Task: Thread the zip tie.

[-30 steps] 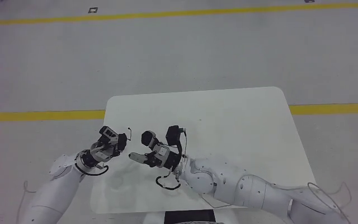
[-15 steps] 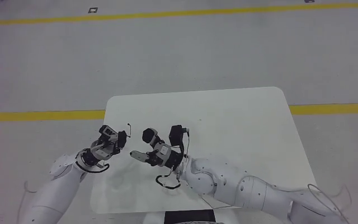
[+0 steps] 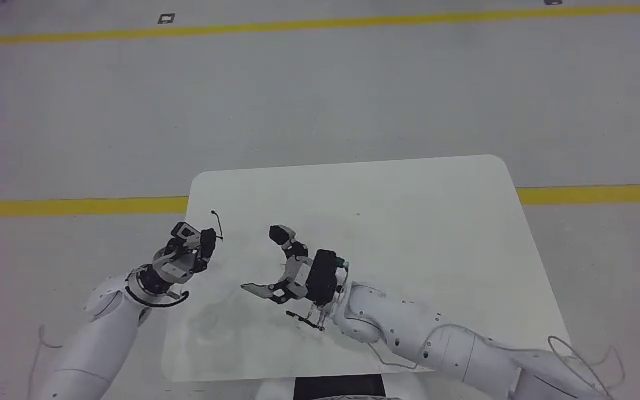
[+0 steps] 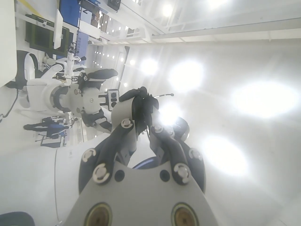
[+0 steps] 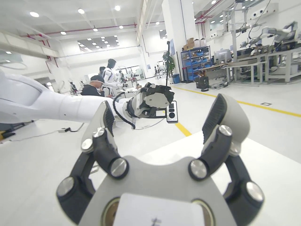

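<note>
The left claw (image 3: 204, 242) has drifted slightly left, and the right claw (image 3: 262, 262) has turned and drawn back, widening the gap between them. Over the left edge of the tabletop (image 3: 430, 200), the left claw is pressed together on a black zip tie (image 3: 216, 224), its thin tail poking past the fingertips. Just to the right, the right claw is spread wide, apart from the zip tie.
</note>
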Controlling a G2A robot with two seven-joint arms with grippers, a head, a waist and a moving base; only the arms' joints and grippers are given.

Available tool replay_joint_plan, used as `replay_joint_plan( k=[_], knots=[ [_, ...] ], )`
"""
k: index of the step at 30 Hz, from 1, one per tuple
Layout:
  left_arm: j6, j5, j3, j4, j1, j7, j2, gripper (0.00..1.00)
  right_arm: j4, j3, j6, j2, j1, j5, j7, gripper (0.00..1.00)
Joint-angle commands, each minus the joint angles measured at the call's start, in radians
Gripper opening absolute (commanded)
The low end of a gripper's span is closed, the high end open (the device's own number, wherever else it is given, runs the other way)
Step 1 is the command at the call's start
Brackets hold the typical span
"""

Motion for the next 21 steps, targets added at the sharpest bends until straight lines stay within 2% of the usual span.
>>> replay_joint_plan(
  k=[1,3,5,16,17,19,21],
  knots=[
    [0.001,0.002,0.0,0.0,0.0,0.001,-0.002,0.0,0.013,0.005,0.061,-0.012,0.008,-0.063,0.019,1.0],
    [0.003,0.0,0.0,0.0,0.0,0.003,-0.004,0.0,0.027,0.01,0.11,-0.029,0.015,-0.114,0.011,1.0],
    [0.003,0.0,-0.001,0.001,-0.001,0.007,-0.006,0.0,0.048,0.01,0.133,-0.043,0.021,-0.159,-0.015,1.0],
    [0.003,0.0,-0.001,0.001,-0.001,0.007,-0.006,0.0,0.048,0.01,0.133,-0.043,0.021,-0.159,-0.015,1.0],
    [0.006,-0.002,0.001,-0.002,-0.001,0.021,-0.007,0.0,0.058,0.01,0.162,-0.042,0.029,-0.234,-0.002,1.0],
    [0.03,-0.021,0.01,-0.015,0.001,0.037,-0.011,0.0,0.062,0.026,0.216,-0.044,0.011,-0.261,-0.028,1.0],
    [0.045,-0.031,0.011,-0.018,0.002,0.044,-0.013,0.0,0.073,0.035,0.279,-0.047,0.007,-0.338,-0.056,1.0]
  ],
)
